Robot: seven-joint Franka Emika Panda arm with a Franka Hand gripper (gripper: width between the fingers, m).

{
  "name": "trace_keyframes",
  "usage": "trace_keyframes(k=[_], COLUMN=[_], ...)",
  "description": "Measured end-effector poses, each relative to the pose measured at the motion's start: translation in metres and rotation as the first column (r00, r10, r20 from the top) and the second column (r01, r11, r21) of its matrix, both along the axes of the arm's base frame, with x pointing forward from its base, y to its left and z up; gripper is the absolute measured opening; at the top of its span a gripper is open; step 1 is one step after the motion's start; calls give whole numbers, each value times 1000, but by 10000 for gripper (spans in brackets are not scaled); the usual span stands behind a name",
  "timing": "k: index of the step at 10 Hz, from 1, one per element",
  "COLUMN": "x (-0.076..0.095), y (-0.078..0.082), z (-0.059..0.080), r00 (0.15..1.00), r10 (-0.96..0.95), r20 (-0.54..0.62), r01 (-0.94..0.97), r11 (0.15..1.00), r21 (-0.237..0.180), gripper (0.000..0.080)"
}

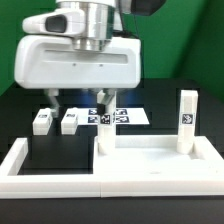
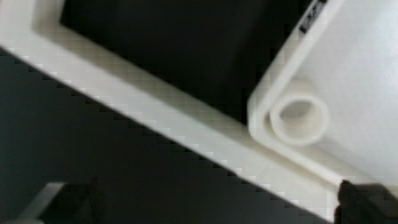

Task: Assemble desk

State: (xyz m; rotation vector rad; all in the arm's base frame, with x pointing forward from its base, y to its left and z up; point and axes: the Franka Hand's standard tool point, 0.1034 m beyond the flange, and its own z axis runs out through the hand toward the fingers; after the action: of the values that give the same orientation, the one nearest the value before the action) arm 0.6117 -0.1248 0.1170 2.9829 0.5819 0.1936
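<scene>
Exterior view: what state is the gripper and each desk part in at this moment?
Gripper: open, holding nothing.
Desk top: lying flat on the table, two legs standing on it.
Right-hand leg: upright on the desk top, at the exterior view's right.
Middle leg: upright on the desk top.
Loose legs: lying on the table, unattached.
Marker board: flat on the table.

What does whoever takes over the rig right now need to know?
Gripper: open, empty, over an edge of the desk top.
Desk top: front of the table, toward the exterior view's right, beside the border bars.
Done: left upright leg and right upright leg stand at its back corners.
Left: first loose leg and second loose leg lie by the marker board; an empty corner socket shows in the wrist view. Fit both.
</scene>
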Motion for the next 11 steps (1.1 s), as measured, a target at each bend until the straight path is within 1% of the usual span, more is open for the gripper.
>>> trace_keyframes(k=[1,2,3,4,7,8,9,10,11], x=[-12,-22,-25,-24,-23,-26,-41,-60,-76], y=[-29,-52,-59,-53,-51,-53,-63,-70,-71], z=[-2,-1,0,-1,-2,-3,-11,-17,-23], r00=[997,987,960,949,882,882,878,863,852], r10=[-78,-161,-278,-313,-471,-471,-474,-488,-488], r20=[-10,-25,-26,-27,-25,-30,-64,-127,-191], r01=[79,162,279,314,472,472,478,500,509], r11=[997,987,960,949,879,879,874,862,857], r21=[20,25,34,40,69,74,87,80,80], gripper=[649,649,649,649,649,649,649,649,649])
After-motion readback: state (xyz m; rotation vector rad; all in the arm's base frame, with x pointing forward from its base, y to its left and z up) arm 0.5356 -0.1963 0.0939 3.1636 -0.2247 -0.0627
